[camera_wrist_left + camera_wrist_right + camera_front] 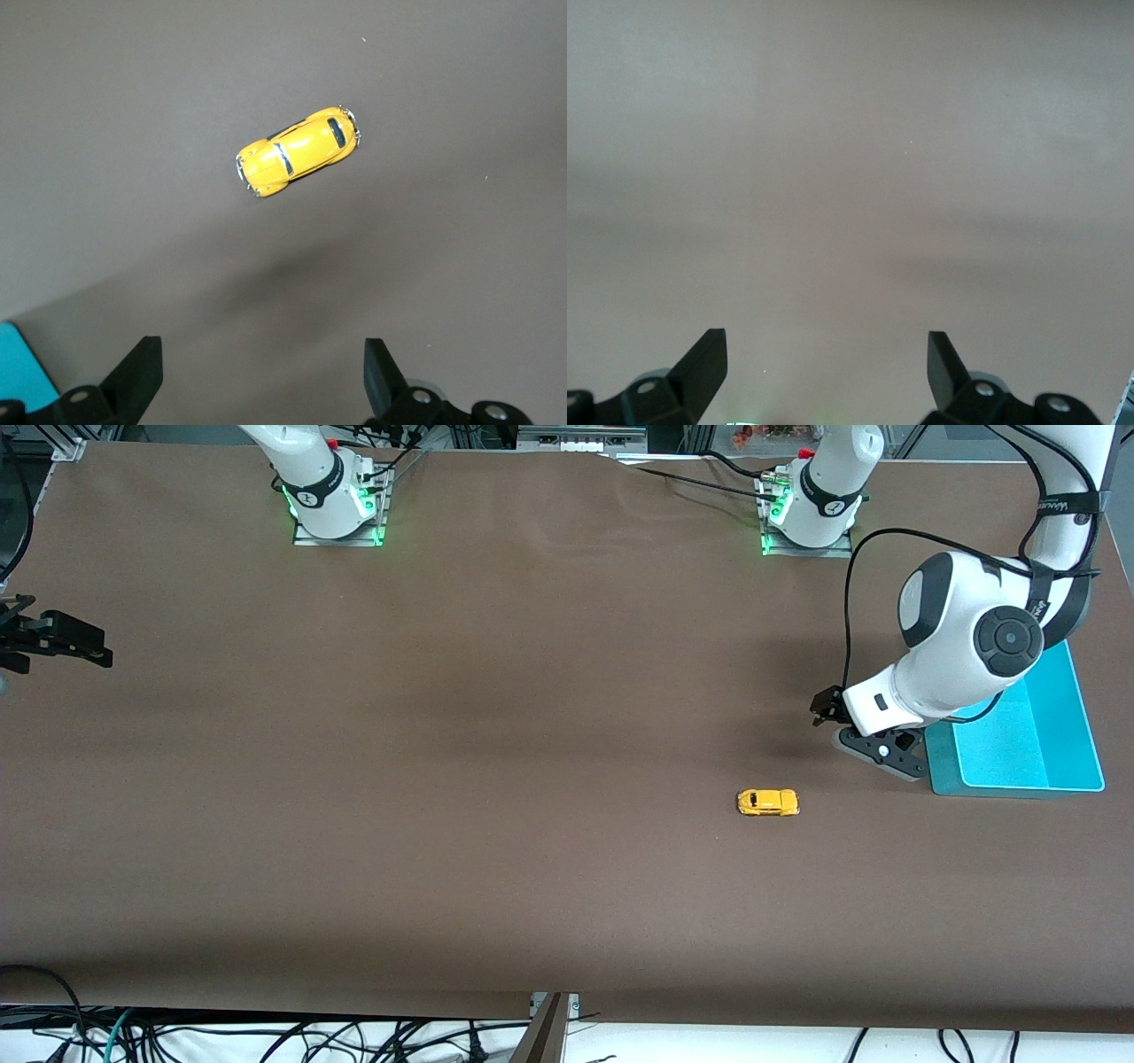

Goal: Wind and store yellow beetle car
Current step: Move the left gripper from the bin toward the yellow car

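We see the tiny bright yellow beetle-shaped toy car [767,802] [298,153] on the brown table [496,779], near the shallow cyan plastic tray [1054,735]. Our left gripper [855,731] [262,376] hangs over the table between car and tray, jaws apart. Our right gripper [62,642] [827,372] waits at its arm's end, jaws apart.

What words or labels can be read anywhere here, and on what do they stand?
Left arm: a line of dark print on its white casing, too small to read.
Both arm bases: a dark band with a small mark, unreadable.
Yellow beetle car and cyan tray: no text.
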Available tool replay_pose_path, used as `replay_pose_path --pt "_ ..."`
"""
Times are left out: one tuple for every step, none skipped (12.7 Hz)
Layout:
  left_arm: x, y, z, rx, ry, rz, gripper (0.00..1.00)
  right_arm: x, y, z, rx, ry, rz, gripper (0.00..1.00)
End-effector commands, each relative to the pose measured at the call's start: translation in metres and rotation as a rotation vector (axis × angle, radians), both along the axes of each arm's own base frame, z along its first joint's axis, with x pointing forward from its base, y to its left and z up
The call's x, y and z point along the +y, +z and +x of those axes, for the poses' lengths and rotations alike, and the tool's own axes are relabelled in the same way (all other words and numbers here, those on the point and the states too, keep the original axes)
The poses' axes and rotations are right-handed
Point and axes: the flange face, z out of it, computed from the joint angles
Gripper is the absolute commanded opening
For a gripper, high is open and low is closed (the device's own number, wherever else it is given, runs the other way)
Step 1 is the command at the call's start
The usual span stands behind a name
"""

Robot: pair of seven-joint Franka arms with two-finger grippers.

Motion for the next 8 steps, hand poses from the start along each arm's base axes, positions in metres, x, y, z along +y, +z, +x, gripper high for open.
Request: replay_pose_path --pt "-0.008 -0.017 0.004 -0.033 -0.190 -0.034 1.00 0.003 0.004 -0.013 0.000 -0.016 -0.014 1.00" --pt "-0.009 -0.021 0.006 -0.044 -0.252 -0.038 1.00 0.003 0.003 -0.016 0.003 -0.019 -0.014 1.00" --pt "-0.010 -0.025 0.008 -0.049 -0.300 -0.041 1.00 0.003 0.004 -0.017 0.003 -0.022 -0.011 1.00" --pt "-0.014 -0.032 0.009 -0.058 -0.363 -0.044 1.00 0.004 0.004 -0.017 0.001 -0.046 -0.014 1.00" --pt "-0.019 -0.037 0.011 -0.074 -0.443 -0.048 1.00 0.004 0.005 -0.017 -0.003 -0.090 -0.015 1.00" --pt "-0.024 -0.046 0.013 -0.087 -0.519 -0.050 0.99 0.005 0.002 -0.016 0.001 -0.107 -0.011 1.00" --pt "-0.025 -0.050 0.014 -0.105 -0.603 -0.049 0.99 0.005 -0.004 -0.012 0.010 -0.105 -0.009 1.00" --pt "-0.034 -0.057 0.014 -0.102 -0.705 -0.052 0.99 0.004 -0.006 -0.010 0.013 -0.102 -0.006 1.00"
